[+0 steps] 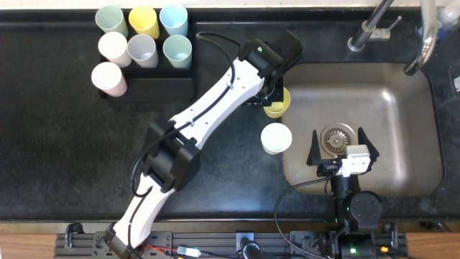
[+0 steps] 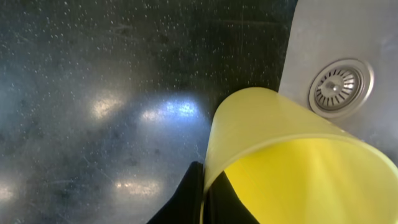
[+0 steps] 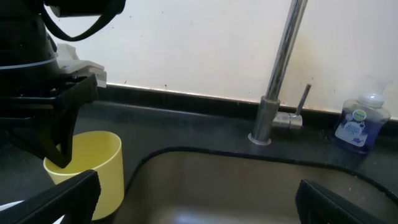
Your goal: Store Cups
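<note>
At the sink's left rim: the yellow cup [image 1: 279,106] [image 2: 298,155] [image 3: 93,165] is upright with its mouth up, on the dark speckled desk [image 1: 65,158] side of the rim; whether its base touches the desk cannot be told
Yellow cup's look: plain smooth wall, slightly see-through, wider at the mouth than lower down
Left tool: the left tool [image 2: 204,193] is clamped on the yellow cup's wall at the rim, one finger inside and one outside
Right tool: the right tool [image 1: 338,142] [image 3: 199,211] has its fingers spread wide and empty, above the steel sink [image 1: 402,108] near the drain [image 1: 336,137]
White cup: the white cup [image 1: 276,138] sits just beside the yellow cup, nearer the arms' bases, at the same sink rim
Black tray: the black tray [image 1: 162,85] lies at the desk's far left
Back-row cups: the back-row cups [image 1: 144,20] are mint, yellow and light blue
Front-row cups: the front-row cups [image 1: 142,50] are white, pale grey and mint
Pink cup: the pink cup [image 1: 108,78] is at the tray's left end
Writing: the blue soap bottle [image 3: 362,121] by the tap [image 3: 280,74] carries a printed label
</note>
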Controlling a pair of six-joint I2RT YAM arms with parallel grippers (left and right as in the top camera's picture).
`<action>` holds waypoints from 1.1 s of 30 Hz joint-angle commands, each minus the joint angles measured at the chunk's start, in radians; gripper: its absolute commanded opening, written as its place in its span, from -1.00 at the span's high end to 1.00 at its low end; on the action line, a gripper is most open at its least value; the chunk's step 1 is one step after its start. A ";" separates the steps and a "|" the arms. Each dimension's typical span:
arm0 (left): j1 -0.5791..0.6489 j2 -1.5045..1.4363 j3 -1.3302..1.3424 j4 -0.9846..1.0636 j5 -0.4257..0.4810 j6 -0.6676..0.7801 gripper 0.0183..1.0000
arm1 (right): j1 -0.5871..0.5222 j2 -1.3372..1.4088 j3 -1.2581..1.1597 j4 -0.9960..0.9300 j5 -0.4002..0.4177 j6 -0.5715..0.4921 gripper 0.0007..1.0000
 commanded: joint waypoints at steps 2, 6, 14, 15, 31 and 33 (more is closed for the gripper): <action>0.016 -0.109 0.016 0.012 -0.134 -0.006 0.97 | -0.001 -0.008 -0.013 0.005 0.003 0.007 -0.99; 0.092 -0.277 0.008 -0.006 -0.297 0.002 0.97 | -0.001 -0.008 -0.013 0.005 0.003 0.007 -1.00; 0.438 -0.557 -0.145 -0.040 -0.331 0.011 0.96 | -0.001 -0.008 -0.013 0.005 0.003 0.008 -0.99; 0.481 -0.583 -0.177 -0.042 -0.325 -0.060 0.97 | -0.001 -0.008 -0.013 0.005 0.003 0.007 -0.99; 0.561 -0.701 -0.632 -0.053 -0.269 -1.061 0.96 | -0.001 -0.008 -0.013 0.005 0.003 0.007 -1.00; 0.563 -0.694 -0.648 -0.026 -0.262 -1.061 0.96 | -0.001 -0.008 -0.013 0.005 0.003 0.007 -1.00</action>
